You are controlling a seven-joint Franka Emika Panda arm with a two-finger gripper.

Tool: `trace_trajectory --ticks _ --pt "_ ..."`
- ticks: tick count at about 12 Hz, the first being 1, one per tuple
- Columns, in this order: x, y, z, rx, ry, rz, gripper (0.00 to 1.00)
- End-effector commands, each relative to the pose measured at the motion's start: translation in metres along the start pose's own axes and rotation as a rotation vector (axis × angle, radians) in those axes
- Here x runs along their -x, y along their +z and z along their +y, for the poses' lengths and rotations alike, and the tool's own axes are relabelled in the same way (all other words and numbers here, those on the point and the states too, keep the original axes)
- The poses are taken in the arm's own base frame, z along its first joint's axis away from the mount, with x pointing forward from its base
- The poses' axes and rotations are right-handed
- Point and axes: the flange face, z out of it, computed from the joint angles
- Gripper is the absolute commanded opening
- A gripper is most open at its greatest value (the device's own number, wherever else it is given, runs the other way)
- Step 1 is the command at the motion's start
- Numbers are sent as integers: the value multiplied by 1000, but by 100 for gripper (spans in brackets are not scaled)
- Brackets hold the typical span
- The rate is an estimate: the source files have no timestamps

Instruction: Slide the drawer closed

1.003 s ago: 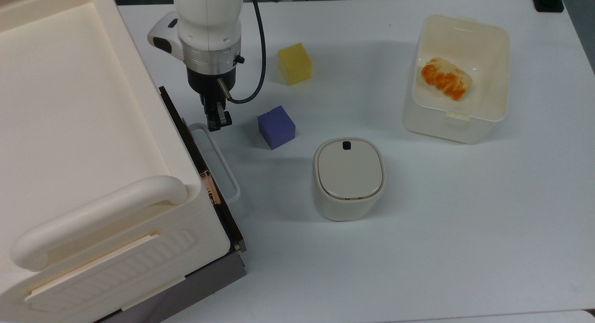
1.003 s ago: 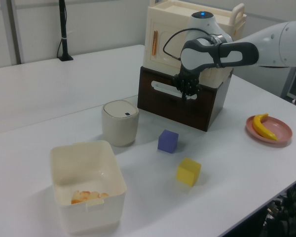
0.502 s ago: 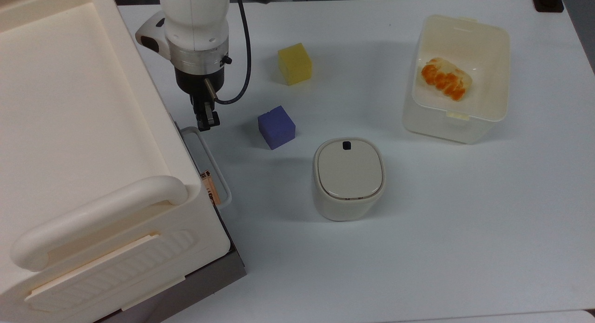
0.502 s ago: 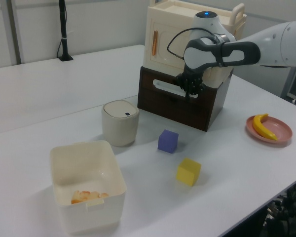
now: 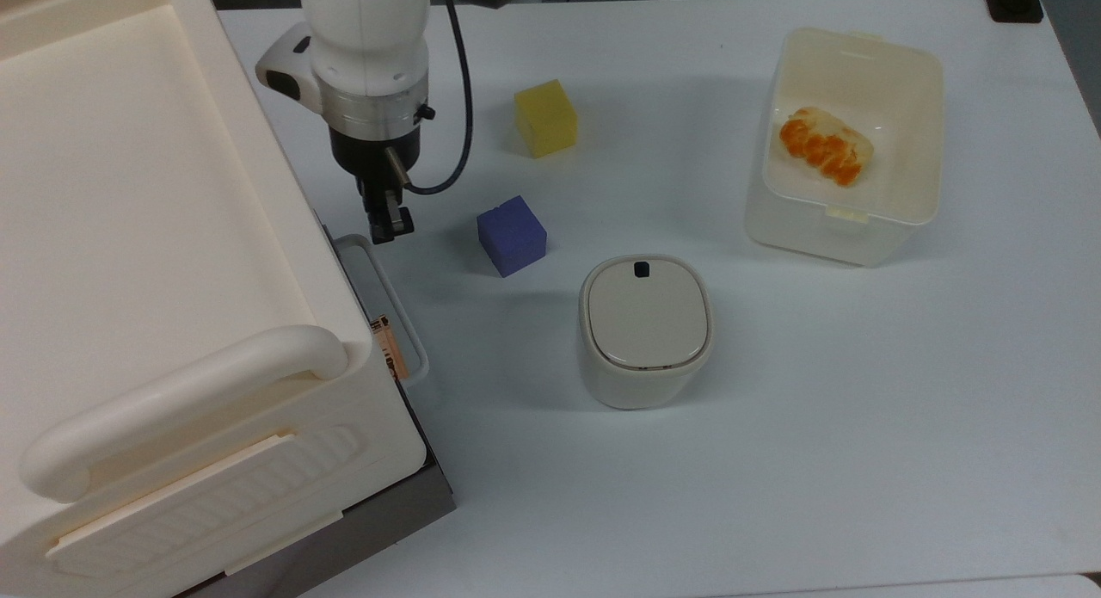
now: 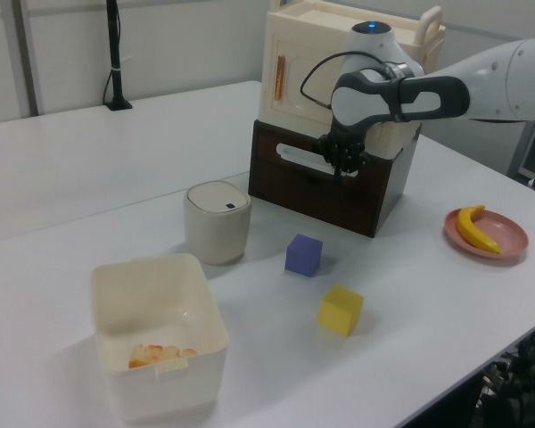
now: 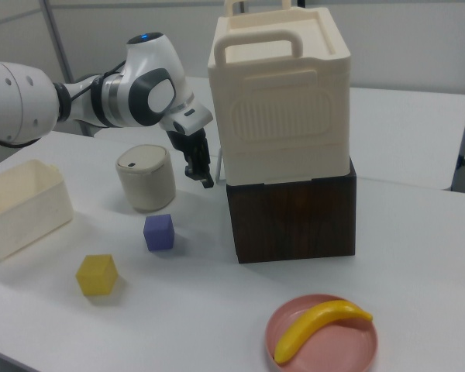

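A white robot arm's gripper [image 5: 389, 228] hangs just beside one end of the thin white handle [image 5: 384, 299] of the drawer [image 6: 316, 183], which sits pushed in flush under a cream case [image 7: 283, 101]; the pincer is clenched on nothing. On the white table [image 5: 774, 409], near the gripper, are a purple cube [image 5: 512, 235], a yellow cube [image 5: 545, 118] and a lidded cream canister [image 5: 645, 329]. Well apart stand an open cream bin [image 5: 847, 142] holding orange-topped food [image 5: 825, 145], and a pink plate [image 7: 322, 339] bearing a banana [image 7: 319, 325].

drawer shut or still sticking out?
Shut, or nearly. In the top view the drawer shows just its white loop handle past the cream box; in the left view its front sits flush.
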Motion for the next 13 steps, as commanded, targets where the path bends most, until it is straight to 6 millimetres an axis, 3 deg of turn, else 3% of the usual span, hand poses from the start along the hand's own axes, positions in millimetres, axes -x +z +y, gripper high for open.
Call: trace_trajectory --ticks 1,4,5,10,13 --pt "59 -8 -20 19 -117 -5 0" --pt "101 -29 -30 29 -223 -9 1" --pt "113 -37 -33 18 -330 -11 5" --pt "145 -39 -33 45 -941 -76 2" --pt "157 -73 -20 31 -1223 -146 5"
